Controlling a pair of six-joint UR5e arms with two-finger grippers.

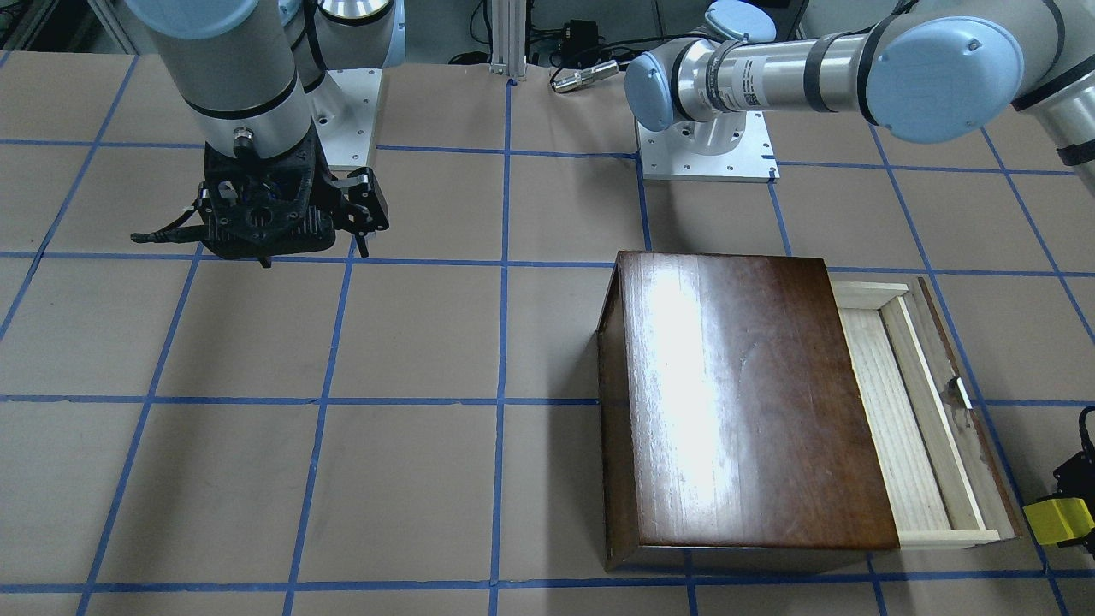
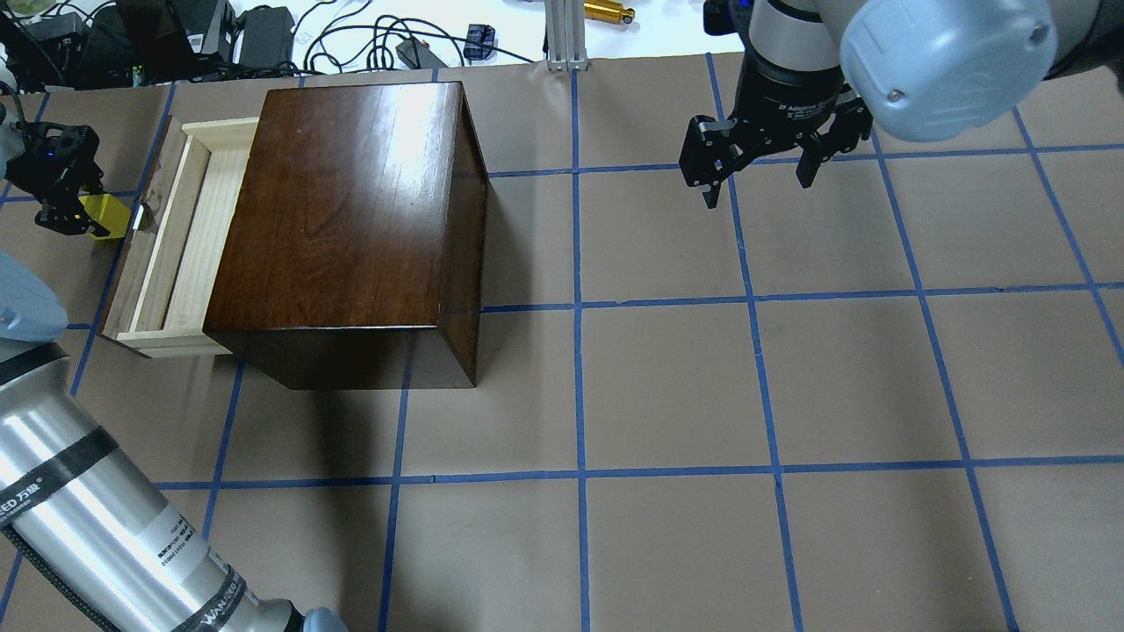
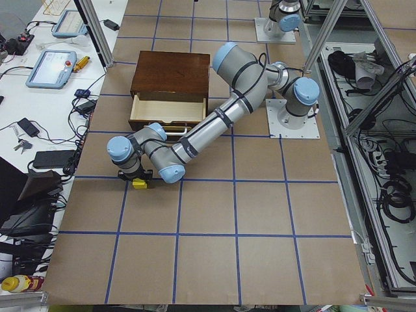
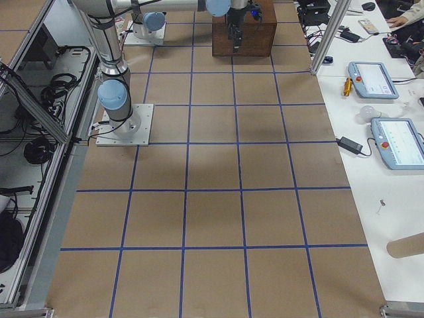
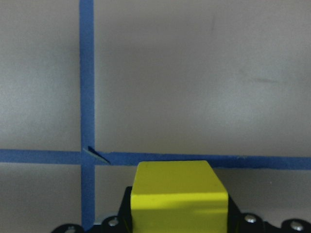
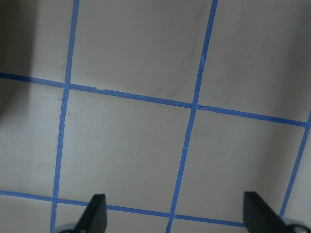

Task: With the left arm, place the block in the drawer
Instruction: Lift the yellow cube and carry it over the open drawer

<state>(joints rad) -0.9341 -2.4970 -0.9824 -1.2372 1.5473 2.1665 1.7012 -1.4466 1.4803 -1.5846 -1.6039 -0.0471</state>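
Note:
My left gripper (image 2: pixel 77 218) is shut on the small yellow block (image 2: pixel 104 216) and holds it just outside the drawer's dark front panel (image 2: pixel 132 254), still on the table. The block also shows in the front view (image 1: pixel 1059 520), the left side view (image 3: pixel 139 184) and the left wrist view (image 5: pixel 179 194). The drawer (image 2: pixel 198 237) is pulled open from the dark-brown box (image 2: pixel 351 219), and its pale tray (image 1: pixel 898 411) is empty. My right gripper (image 2: pixel 757 180) is open and empty, hanging over the table far from the box; its fingers (image 6: pixel 95 216) frame bare table.
Cables, power bricks and a brass cylinder (image 2: pixel 608 11) lie past the table's far edge beside an aluminium post (image 2: pixel 562 35). The left arm's base plate (image 1: pixel 706 145) stands behind the box. Blue tape lines grid the brown table.

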